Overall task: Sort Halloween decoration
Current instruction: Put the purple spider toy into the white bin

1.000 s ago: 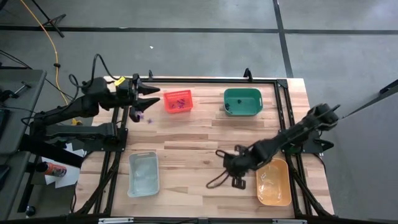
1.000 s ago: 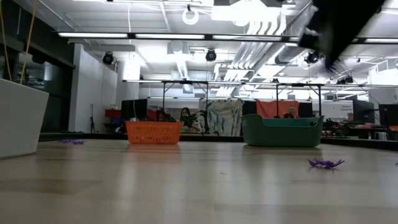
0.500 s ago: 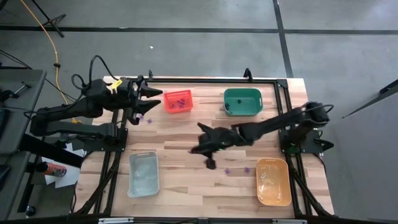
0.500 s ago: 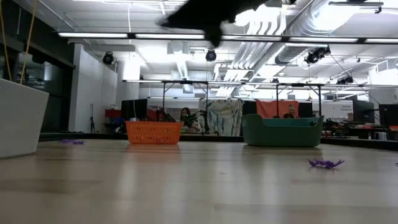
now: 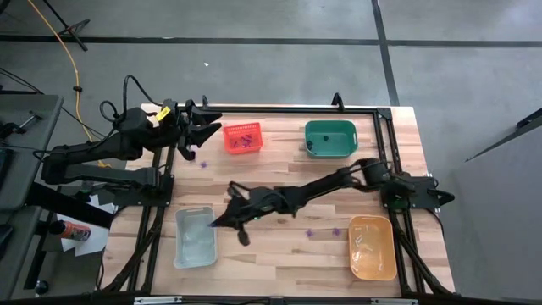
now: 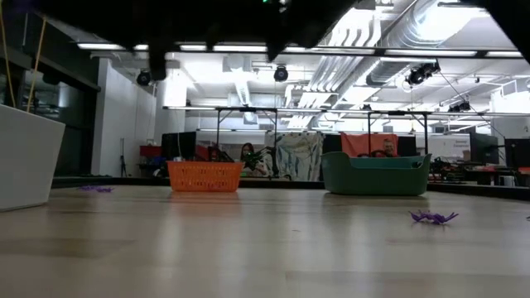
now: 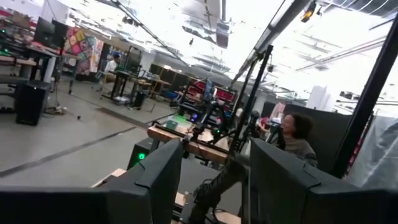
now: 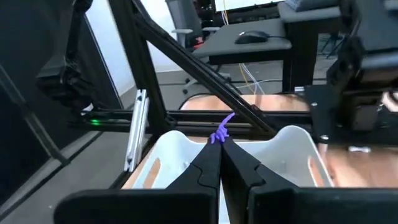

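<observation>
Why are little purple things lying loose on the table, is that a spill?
It looks like unsorted pieces, not a spill: purple trinkets lie loose on the wooden table near the orange bin, while the right gripper holds one over the clear bin.

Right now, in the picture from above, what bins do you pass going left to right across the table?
Clear bin → red bin → green bin → orange bin.

Grey concrete floor point(image 5: 254, 68), yellow cable point(image 5: 59, 38) trailing across it — bright ceiling strip lights point(image 6: 207, 47), exposed ducts point(image 6: 364, 25), cluttered workshop desks point(image 6: 397, 132)
</observation>
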Available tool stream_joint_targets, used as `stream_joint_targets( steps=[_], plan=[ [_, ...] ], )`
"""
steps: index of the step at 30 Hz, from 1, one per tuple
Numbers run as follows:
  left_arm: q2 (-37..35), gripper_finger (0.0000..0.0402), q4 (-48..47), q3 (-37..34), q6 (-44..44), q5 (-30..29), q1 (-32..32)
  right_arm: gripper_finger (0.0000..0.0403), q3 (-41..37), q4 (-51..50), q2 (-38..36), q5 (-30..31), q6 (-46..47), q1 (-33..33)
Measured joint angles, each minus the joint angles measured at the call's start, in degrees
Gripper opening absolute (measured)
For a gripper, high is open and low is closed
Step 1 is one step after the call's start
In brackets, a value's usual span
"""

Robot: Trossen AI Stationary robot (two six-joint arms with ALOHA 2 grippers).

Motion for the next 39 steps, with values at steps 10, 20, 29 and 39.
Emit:
stream_joint_targets(
  steps=[10, 20, 29, 39],
  plan=[
    [0.0, 0.0181, -0.02, 0.0, -1.03, -0.1, 0.0, 0.0, 9.19, -2.42, 8.22, -0.93, 2.63, -0.26],
    [0.0, 0.0181, -0.04, 0.0, -1.05, 0.01, 0.0, 0.0, 9.28, -5.38, 8.22, -0.51, 2.36, -0.15],
    [0.0, 0.0181, -0.04, 0.0, -0.93, 0.03, 0.0, 0.0099, 9.28, -5.86, 8.22, 1.53, 3.1, -0.2],
    [0.0, 0.0181, -0.04, 0.0, -0.9, -0.1, 0.0, 0.0212, 9.28, -4.73, 6.06, -1.42, 4.16, -2.08]
  ],
)
